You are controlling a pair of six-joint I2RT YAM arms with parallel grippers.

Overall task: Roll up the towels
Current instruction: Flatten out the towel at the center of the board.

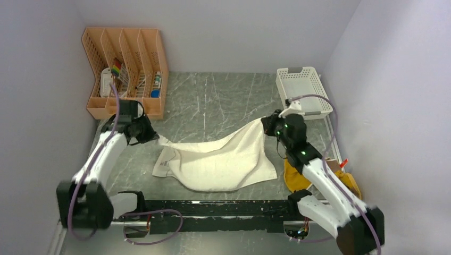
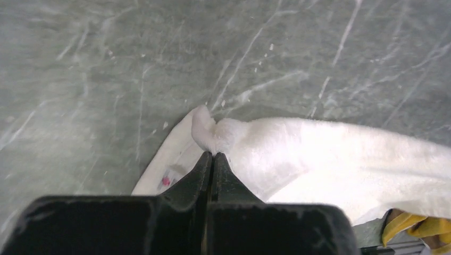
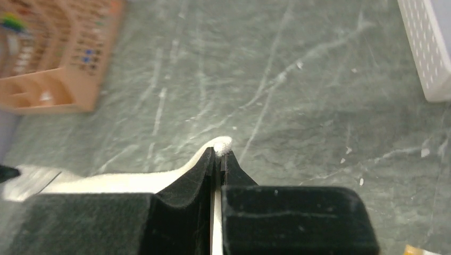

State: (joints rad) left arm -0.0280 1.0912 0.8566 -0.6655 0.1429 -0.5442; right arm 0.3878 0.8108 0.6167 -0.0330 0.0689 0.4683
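Observation:
The cream-white towel [image 1: 220, 162] hangs stretched between my two grippers over the middle of the table, its lower part resting on the surface. My left gripper [image 1: 152, 136] is shut on its left corner; the pinched tuft [image 2: 205, 133] shows at the fingertips in the left wrist view. My right gripper [image 1: 264, 125] is shut on its right corner [image 3: 222, 144], held higher. A mustard-yellow towel [image 1: 298, 178] lies crumpled at the right under my right arm, and a corner of it shows in the left wrist view [image 2: 409, 226]. The brown towel shows only as a small patch [image 1: 334, 166] beside it.
A white plastic mesh basket [image 1: 303, 90] stands at the back right. An orange file organizer [image 1: 127, 69] with small items stands at the back left, close behind my left gripper. A black rail [image 1: 213, 210] runs along the near edge.

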